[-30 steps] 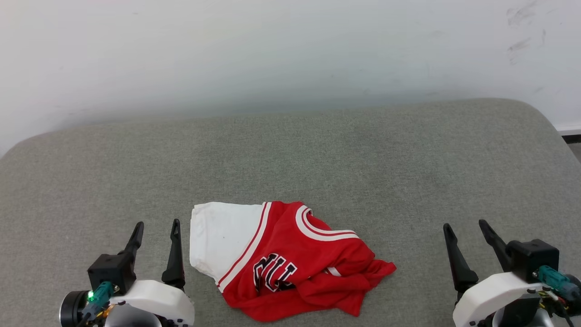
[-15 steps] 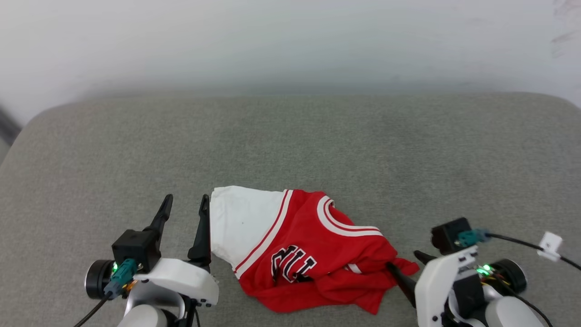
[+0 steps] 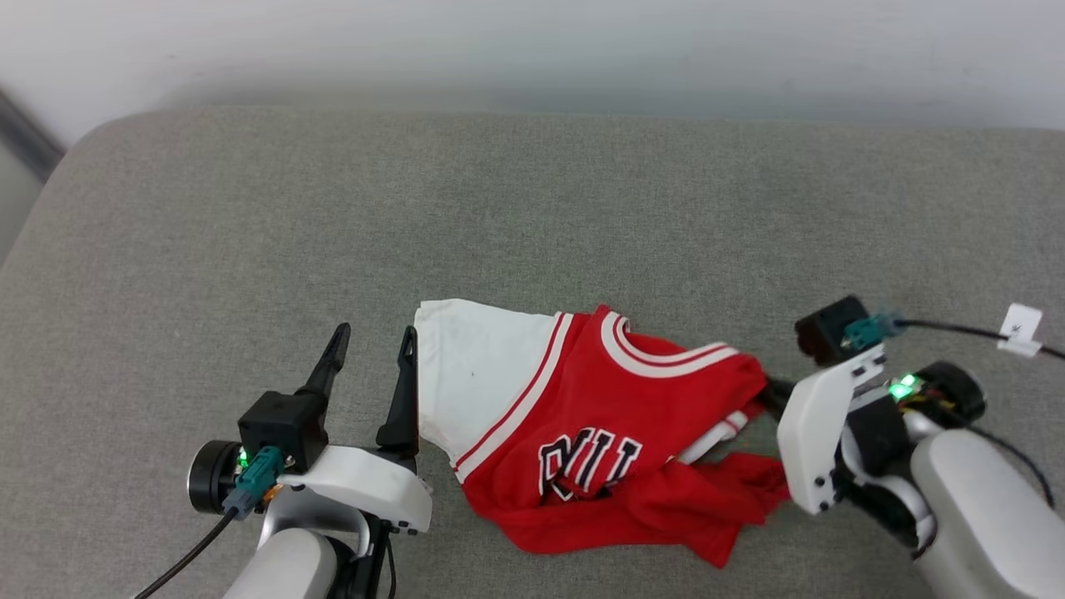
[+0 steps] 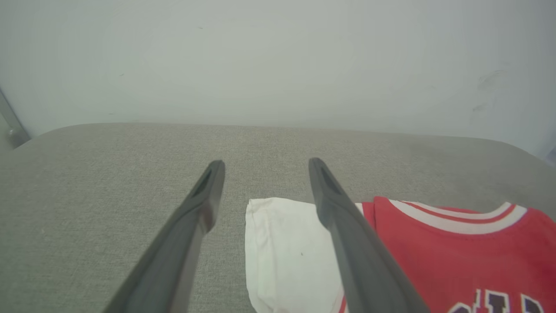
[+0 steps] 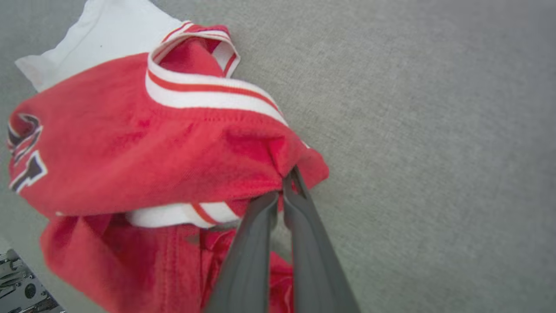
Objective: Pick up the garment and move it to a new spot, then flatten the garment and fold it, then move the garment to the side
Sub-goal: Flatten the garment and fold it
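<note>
Grey fabric worktop against a white wall. Garment crumpled near the front edge. Right gripper clenched on its red right side. Left gripper spread wide beside the white sleeve, grasping nothing.

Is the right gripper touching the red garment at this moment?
Touching. The right wrist view shows the right gripper pinched shut on a red fold at the edge of the garment.

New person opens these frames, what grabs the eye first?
The bright red garment, crumpled at the front middle of the grey cushion, its white sleeve toward the robot's left. Then the right gripper, shut on the garment's red edge at the robot's right, and the left gripper standing open beside the sleeve.
</note>
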Controlling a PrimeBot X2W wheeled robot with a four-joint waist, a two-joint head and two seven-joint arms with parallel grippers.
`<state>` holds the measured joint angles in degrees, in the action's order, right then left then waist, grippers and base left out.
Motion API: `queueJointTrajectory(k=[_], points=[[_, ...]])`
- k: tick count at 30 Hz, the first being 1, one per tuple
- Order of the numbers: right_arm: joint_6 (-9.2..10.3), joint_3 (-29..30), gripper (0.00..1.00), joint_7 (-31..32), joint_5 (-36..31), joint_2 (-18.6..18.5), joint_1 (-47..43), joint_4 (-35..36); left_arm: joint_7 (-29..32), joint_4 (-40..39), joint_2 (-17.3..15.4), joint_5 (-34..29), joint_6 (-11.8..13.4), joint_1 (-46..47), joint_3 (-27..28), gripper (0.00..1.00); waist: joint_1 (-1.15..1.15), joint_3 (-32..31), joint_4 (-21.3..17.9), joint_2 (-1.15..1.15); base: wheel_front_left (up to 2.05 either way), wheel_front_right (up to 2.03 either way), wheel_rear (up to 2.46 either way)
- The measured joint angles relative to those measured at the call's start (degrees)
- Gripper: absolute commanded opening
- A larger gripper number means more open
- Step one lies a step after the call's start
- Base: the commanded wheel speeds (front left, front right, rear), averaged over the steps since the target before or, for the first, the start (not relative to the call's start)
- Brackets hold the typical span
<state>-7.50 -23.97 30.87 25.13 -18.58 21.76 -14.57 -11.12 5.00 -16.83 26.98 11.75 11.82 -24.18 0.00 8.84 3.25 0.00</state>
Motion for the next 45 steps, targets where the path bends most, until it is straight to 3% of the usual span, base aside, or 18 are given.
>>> queueJointTrajectory(k=[10, 17, 18, 19, 20, 26, 30, 33, 37, 42, 45], points=[[0.0, 3.04, 0.0, -3.74, -3.82, -6.01, 16.31, -4.49, -0.65, 1.12, 1.65, -0.76, -1.09, 4.46, -1.82, 1.0, 0.0, 4.6, 1.25, 0.0, 0.0, 0.0, 0.0], [0.0, 2.79, 0.0, -10.56, -4.15, -3.65, 19.85, -15.68, -1.67, 3.24, 2.93, -1.1, -1.68, 6.78, -2.49, 1.0, 0.0, 8.01, 2.44, 0.0, 0.0, 0.0, 0.0], [0.0, 2.77, 0.25, -12.37, -4.21, -2.93, 19.68, -17.37, -1.76, 3.56, 2.99, -1.1, -1.69, 6.91, -2.52, 1.0, 0.01, 8.12, 2.56, 0.0, 0.0, 0.0, 0.0], [-0.01, 2.88, 0.84, -14.11, -3.96, -2.13, 19.42, -18.78, -1.87, 3.82, 2.98, -1.1, -1.7, 6.97, -2.45, 1.0, 0.0, 8.13, 2.56, 0.0, 0.0, 0.0, 0.0], [-0.01, 3.15, 1.0, -15.77, -3.41, -1.41, 19.1, -20.2, -1.96, 4.08, 2.98, -1.09, -1.75, 6.98, -2.35, 1.0, 0.0, 8.07, 2.49, 0.0, 0.0, 0.0, 0.0], [-0.01, 7.44, 1.0, -29.16, -2.65, 0.91, 16.39, -23.82, -2.44, 5.23, 2.33, -0.64, -1.47, 6.15, -1.38, 1.0, 0.0, 6.05, 1.22, 0.0, 0.0, 0.0, 0.0], [-0.01, 10.33, 1.0, -30.71, -1.47, 1.05, 12.44, -24.02, -2.44, 5.3, 1.65, -0.15, -0.87, 4.46, -0.86, 1.0, 0.0, 4.1, -0.05, 0.0, 0.0, 0.0, 0.0], [0.0, 12.05, 1.0, -26.64, 0.23, 0.05, 10.29, -23.71, -2.41, 4.85, 1.37, 0.09, -0.38, 3.42, -0.63, 1.0, 0.0, 2.74, -1.01, 0.0, 0.0, 0.0, 0.0], [0.0, 11.68, 1.0, -16.75, 1.78, -0.8, 8.21, -21.91, -2.07, 3.82, 1.19, 0.35, 0.21, 2.56, -0.63, 1.0, 0.0, 1.65, -2.0, 0.0, 0.0, 0.0, 0.0], [0.0, 9.26, 1.0, -6.36, 4.5, -0.15, 7.41, -18.42, -1.46, 2.64, 1.16, 0.29, 0.35, 2.53, -1.33, 1.0, 0.0, 2.21, -2.01, 0.0, 0.0, 0.0, 0.0], [0.0, 8.84, 1.0, -3.16, 4.91, 0.47, 7.55, -17.45, -1.13, 2.52, 1.25, -0.01, -0.02, 3.05, -1.97, 1.0, 0.0, 3.09, -1.43, 0.0, 0.0, 0.0, 0.0]])
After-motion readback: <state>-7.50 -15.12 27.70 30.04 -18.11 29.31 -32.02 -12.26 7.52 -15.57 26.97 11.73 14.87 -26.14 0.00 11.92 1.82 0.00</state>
